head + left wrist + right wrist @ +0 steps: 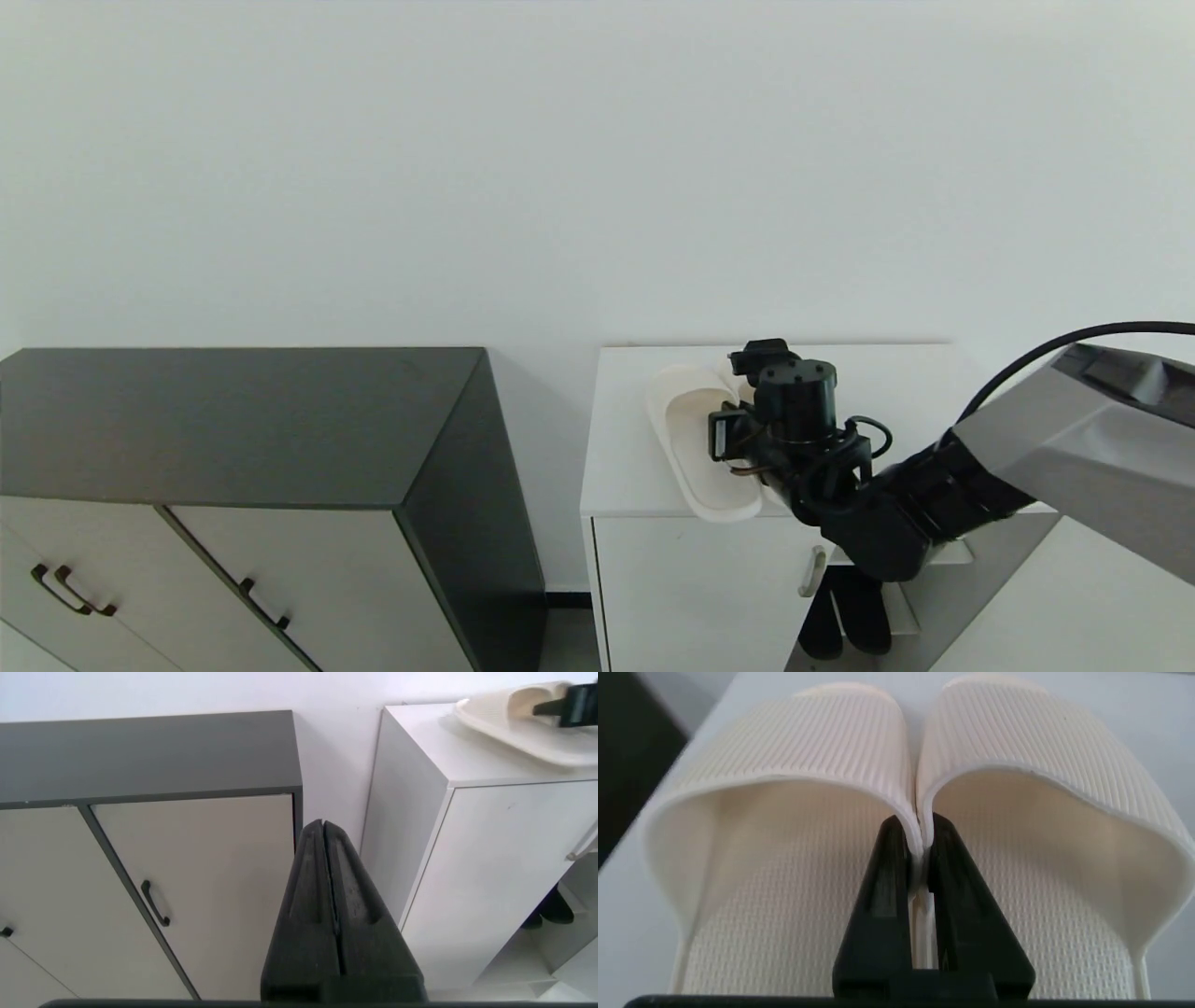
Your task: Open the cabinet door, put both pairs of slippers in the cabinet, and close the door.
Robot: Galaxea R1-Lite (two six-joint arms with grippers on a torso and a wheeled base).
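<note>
A pair of cream slippers [695, 448] lies side by side on top of the white cabinet [635, 467]. My right gripper [742, 397] reaches over them. In the right wrist view its fingers [918, 840] are shut on the two inner strap edges of the cream slippers [785, 859], pinching them together. Below, the cabinet's right side stands open, and a pair of black slippers [845, 616] rests inside on a shelf. My left gripper [325, 831] is shut and empty, held low in front of the gap between the two cabinets, away from the cream slippers [523, 723].
A dark-topped cabinet [233, 420] with beige doors and black handles stands to the left of the white one. A narrow gap separates them. The white cabinet's left door [700, 597] is closed, with a handle [812, 569] at its edge. A plain wall is behind.
</note>
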